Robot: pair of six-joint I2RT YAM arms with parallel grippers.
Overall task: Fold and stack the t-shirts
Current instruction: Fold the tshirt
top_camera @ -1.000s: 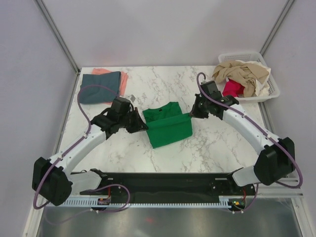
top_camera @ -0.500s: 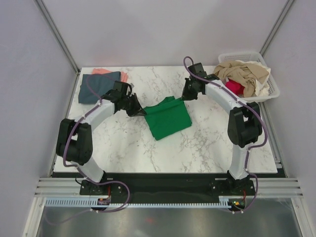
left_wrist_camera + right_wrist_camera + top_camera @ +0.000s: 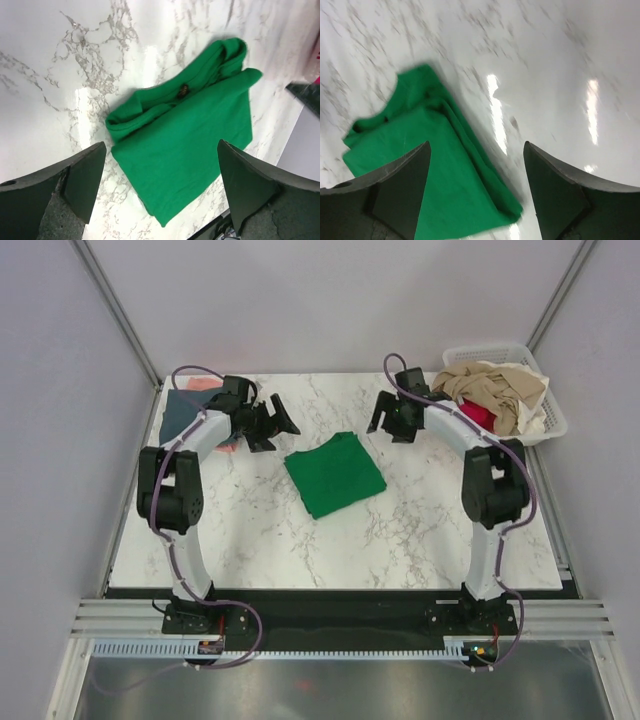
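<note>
A bright green t-shirt lies folded flat in the middle of the marble table, held by nothing. My left gripper hovers open just up and left of it. My right gripper hovers open just up and right of it. In the left wrist view the green t-shirt lies below the open left gripper, collar up. In the right wrist view the green t-shirt sits lower left under the open right gripper. A folded slate blue-grey t-shirt on a salmon pink one lies at the far left, partly behind the left arm.
A white slatted basket stands at the far right corner, holding a crumpled beige t-shirt and a magenta-red one. Grey walls and metal frame posts enclose the table. The arm bases sit along the near edge.
Both grippers have let go of the green t-shirt and opened, then drawn back away from it. The shirt now lies flat, folded, nearer the table's middle.
</note>
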